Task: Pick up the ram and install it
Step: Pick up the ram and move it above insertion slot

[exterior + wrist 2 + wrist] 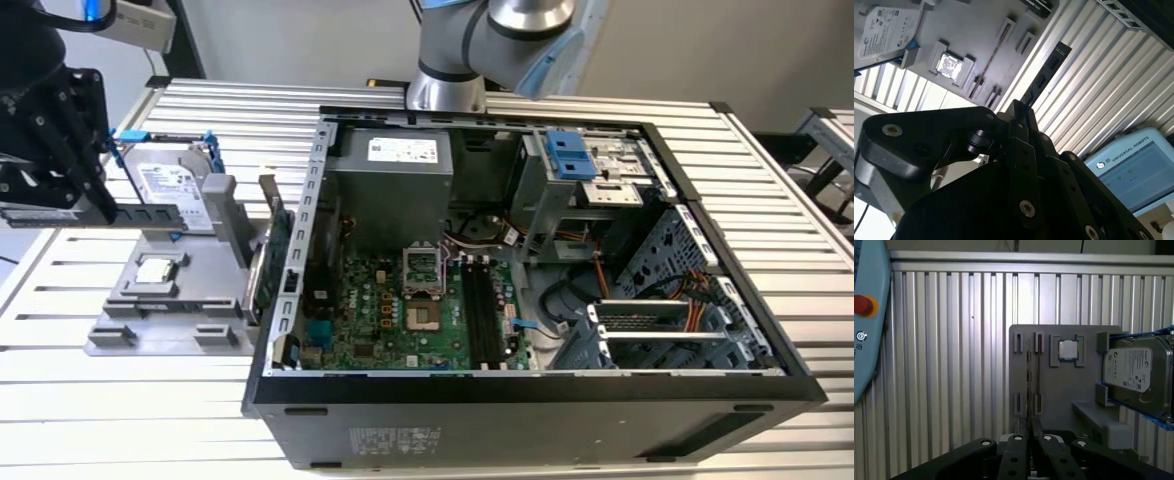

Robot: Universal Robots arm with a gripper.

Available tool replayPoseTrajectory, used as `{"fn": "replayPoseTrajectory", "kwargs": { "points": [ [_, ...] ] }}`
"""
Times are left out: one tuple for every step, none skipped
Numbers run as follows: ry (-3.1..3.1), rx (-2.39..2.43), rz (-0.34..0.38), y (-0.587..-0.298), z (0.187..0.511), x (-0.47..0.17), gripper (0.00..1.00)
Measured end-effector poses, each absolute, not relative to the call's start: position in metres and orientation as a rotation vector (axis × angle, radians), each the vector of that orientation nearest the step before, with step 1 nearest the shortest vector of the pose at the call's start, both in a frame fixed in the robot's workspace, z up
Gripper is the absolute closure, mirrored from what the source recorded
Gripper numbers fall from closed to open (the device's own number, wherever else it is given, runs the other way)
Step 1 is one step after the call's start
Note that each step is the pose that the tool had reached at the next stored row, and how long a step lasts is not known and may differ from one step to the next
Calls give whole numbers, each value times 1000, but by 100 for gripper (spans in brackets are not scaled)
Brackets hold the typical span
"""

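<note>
While the open PC case point(534, 420) takes up mid-table w/ motherboard point(387, 325) exposed, the arm works off at the exterior view's left, over the grey parts tray point(174, 325). Hard drive point(174, 185) in blue frame stands at the tray's far side.

Gripper point(1020, 111): fingers closed tight on the ram point(1048, 70), most of the stick jutting out past the tips. Ram looks lifted clear of the tray and is well apart from the case.

Risks (my est.):
- Long unsupported overhang, so the stick could pivot or slip in the pads if it clips the case wall or the upright card point(274, 260) beside it.
- A tilted stick wouldn't seat in the mem slots point(481, 315), and pressing anyway could stress the board or a latch.
- Notch orientation vs slot can't be judged from here.
</note>
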State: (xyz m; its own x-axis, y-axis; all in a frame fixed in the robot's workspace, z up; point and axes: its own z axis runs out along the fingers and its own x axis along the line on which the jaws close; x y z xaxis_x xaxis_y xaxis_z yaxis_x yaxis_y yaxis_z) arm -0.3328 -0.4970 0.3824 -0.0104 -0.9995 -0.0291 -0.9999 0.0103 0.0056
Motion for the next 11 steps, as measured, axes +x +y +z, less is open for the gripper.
{"fn": "replayPoseTrajectory", "kwargs": {
  "points": [
    [2221, -2198, 38, -497, 382, -332, 100],
    [2221, -2198, 38, -497, 382, -331, 100],
    [2221, -2198, 38, -497, 382, -330, 100],
    [2221, -2198, 38, -497, 382, -329, 100],
    [2221, -2198, 38, -497, 382, -328, 100],
    [2221, -2198, 38, -497, 382, -328, 100],
    [2221, -2198, 38, -497, 382, -328, 100],
    [2221, -2198, 38, -497, 382, -328, 100],
    [2221, -2198, 38, -497, 382, -328, 100],
    [2221, -2198, 38, -497, 382, -328, 100],
    [2221, -2198, 38, -497, 382, -328, 100]
  ]
}}
